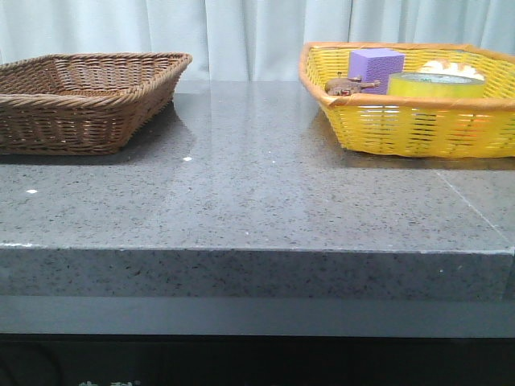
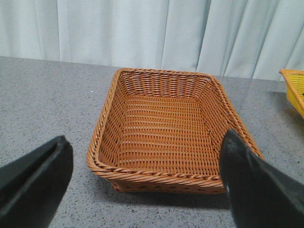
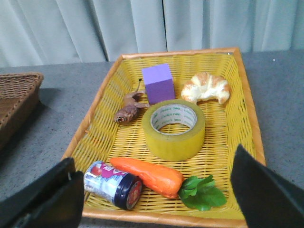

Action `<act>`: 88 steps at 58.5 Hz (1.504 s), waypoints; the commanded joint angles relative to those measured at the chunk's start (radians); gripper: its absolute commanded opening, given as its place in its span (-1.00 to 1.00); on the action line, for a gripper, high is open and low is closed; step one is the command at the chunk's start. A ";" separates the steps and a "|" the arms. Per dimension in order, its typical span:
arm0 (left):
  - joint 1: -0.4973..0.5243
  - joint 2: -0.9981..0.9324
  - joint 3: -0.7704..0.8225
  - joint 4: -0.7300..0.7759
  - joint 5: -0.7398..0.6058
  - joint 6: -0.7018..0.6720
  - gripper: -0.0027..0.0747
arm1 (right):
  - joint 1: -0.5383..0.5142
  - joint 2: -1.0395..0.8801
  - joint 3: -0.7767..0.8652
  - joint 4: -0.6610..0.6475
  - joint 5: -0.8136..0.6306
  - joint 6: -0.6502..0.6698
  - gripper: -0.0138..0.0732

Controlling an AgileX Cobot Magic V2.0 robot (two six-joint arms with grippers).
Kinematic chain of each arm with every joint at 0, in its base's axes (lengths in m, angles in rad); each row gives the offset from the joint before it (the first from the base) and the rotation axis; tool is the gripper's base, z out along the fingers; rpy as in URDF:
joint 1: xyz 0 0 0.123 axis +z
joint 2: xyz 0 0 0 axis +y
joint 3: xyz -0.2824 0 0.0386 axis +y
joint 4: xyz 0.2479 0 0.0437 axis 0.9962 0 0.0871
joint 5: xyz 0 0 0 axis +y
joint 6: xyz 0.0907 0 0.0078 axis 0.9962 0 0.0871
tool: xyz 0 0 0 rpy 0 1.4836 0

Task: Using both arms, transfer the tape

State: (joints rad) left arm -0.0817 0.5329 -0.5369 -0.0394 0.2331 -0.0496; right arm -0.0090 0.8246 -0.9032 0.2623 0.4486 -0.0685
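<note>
1. the tape [image 3: 173, 128] lies in the yellow basket [image 3: 95, 118], straight ahead of the right claw [image 3: 156, 199], and nothing grips it yet.
2. the right claw is open wide: its two dark fingers [image 3: 42, 199] stand far apart at the sides of its wrist view, with nothing between them. the tape is in line with the gap between them, but well beyond their tips.
3. the roll lies flat, with its core hole facing up, so its axis is vertical. i judge the claw must come from above and close across the outer wall, or over the rim of the roll.
4. around the tape: a purple block [image 3: 158, 82] and a croissant [image 3: 206, 87] behind it, a brown figure [image 3: 128, 111] at its side, a carrot [image 3: 149, 175] and a small jar [image 3: 114, 185] between it and the claw. the carrot is near the roll and could be touched on the approach.
5. the left claw [image 2: 142, 190] is also open and empty, and it looks at the brown basket [image 2: 166, 133], which holds nothing.
6. in the front view both baskets stand on the grey counter [image 1: 257, 201], well apart; the tape [image 1: 436, 84] is on the right side, so the right arm is the nearer one.
</note>
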 commanded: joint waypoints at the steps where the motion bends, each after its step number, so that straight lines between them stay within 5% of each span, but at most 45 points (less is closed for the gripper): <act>1: -0.004 0.007 -0.035 -0.002 -0.077 -0.005 0.67 | -0.031 0.129 -0.137 0.007 -0.007 0.017 0.79; 32: -0.004 0.007 -0.035 -0.002 -0.077 -0.005 0.67 | -0.107 0.753 -0.654 -0.036 0.201 0.103 0.79; 45: -0.004 0.007 -0.035 -0.002 -0.077 -0.005 0.67 | -0.099 0.927 -0.814 -0.036 0.245 0.103 0.58; 88: -0.004 0.007 -0.035 -0.002 -0.077 -0.005 0.67 | -0.049 1.089 -0.880 -0.155 0.245 0.103 0.57</act>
State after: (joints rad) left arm -0.0817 0.5329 -0.5369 -0.0394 0.2331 -0.0496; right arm -0.0543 1.9673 -1.7484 0.1165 0.7376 0.0377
